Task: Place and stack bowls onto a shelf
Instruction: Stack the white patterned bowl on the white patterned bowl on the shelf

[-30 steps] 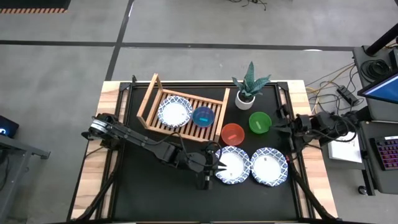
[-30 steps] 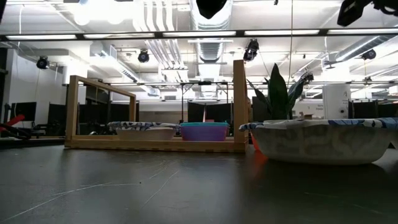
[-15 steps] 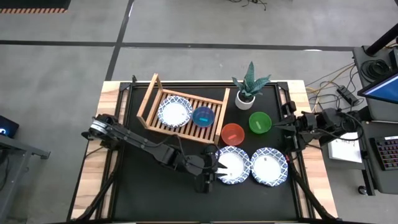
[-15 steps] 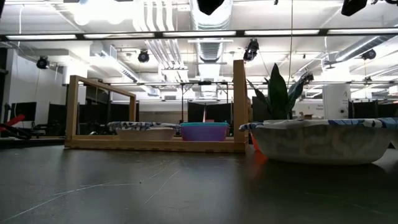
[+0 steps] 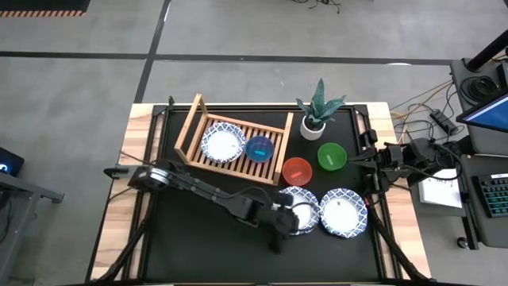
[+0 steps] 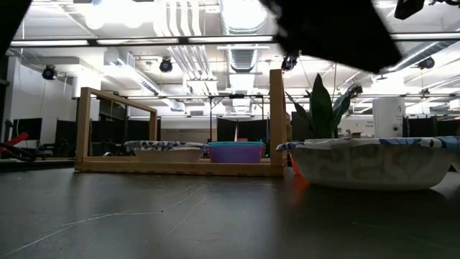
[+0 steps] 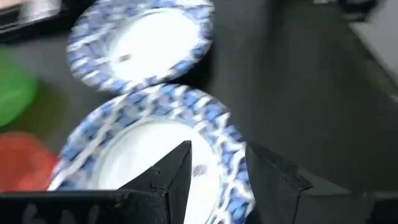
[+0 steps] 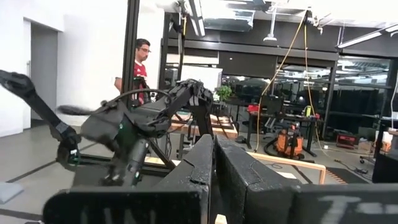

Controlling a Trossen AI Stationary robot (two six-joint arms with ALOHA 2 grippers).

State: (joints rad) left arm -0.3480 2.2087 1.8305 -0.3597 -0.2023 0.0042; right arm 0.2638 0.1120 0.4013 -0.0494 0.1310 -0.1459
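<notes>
Black tabletop [image 5: 198,238] w/ wood edges is carrying everything. Shelf [image 5: 235,141] is sitting at approx 11 o'clock from centre, raised frame on its 9 o'clock end; a blue-rim bowl [image 5: 223,142] and a small blue bowl [image 5: 259,148] are resting on its slats. Plant pot [image 5: 315,125] is standing at 1 o'clock, green bowl [image 5: 332,156] just beside it at its 5 o'clock, red bowl [image 5: 297,171] at 8 o'clock from the green one. Two more blue-rim bowls are lying side by side towards 5 o'clock: near bowl [image 5: 305,208] and far bowl [image 5: 343,212]. Left tool [image 5: 290,220] is hovering over the near bowl's 7 o'clock rim, fingers [image 7: 173,171] apart, straddling the rim. Right tool [image 5: 357,161] is waiting at the 3 o'clock edge, fingers [image 8: 196,163] pressed together, holding nothing.
</notes>
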